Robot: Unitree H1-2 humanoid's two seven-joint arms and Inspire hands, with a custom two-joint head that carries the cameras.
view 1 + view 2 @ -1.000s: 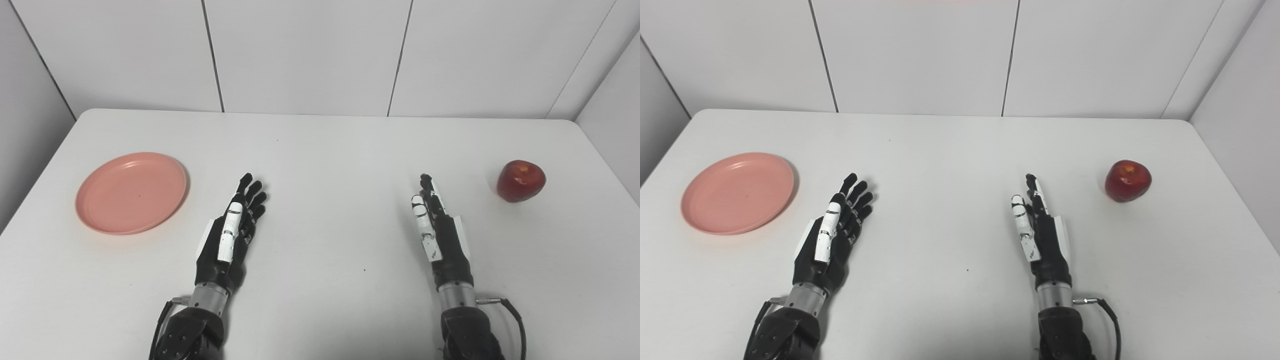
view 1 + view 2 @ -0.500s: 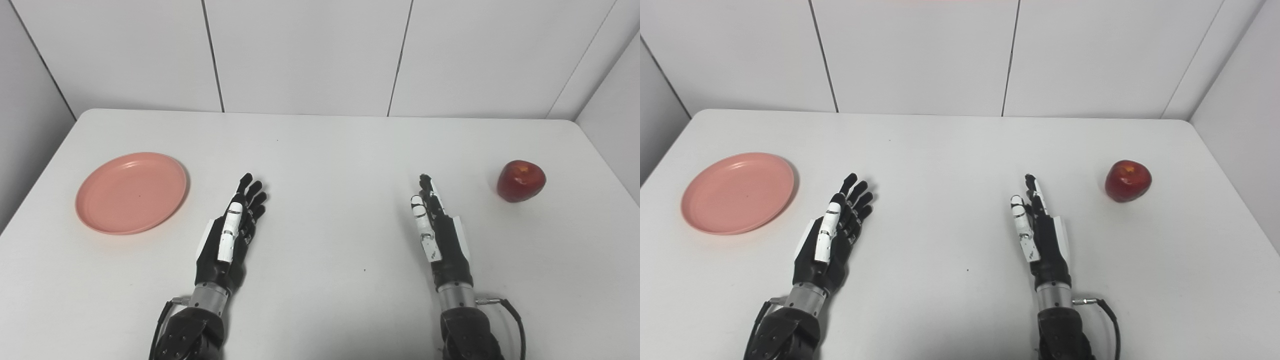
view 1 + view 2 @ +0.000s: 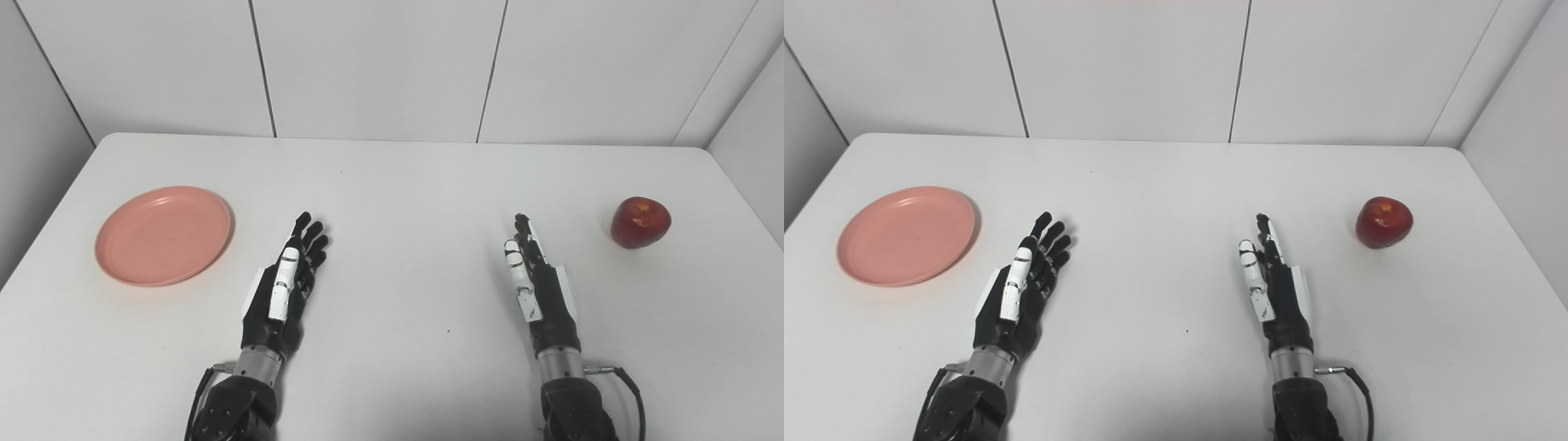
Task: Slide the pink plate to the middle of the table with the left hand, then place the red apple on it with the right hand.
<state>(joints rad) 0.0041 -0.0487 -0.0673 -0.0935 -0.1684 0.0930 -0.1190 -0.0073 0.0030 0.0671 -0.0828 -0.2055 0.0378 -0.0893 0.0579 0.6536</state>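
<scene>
Both our hands, left and right, lie empty, fingers extended. The plate near the left edge could tip if pressed on its rim; the apple may roll.

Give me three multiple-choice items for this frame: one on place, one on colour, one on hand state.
1. Where does the red apple sit?
A. on the plate
B. far right of the table
C. in the right hand

2. What colour is the plate?
A. pink
B. blue
C. green

3. How is the left hand?
A. shut on the plate
B. shut on the apple
C. open, holding nothing

Key: B, the apple lies on the bare table, beyond the right hand; A, the plate shows pink; C, its fingers are extended, apart from the plate.
</scene>
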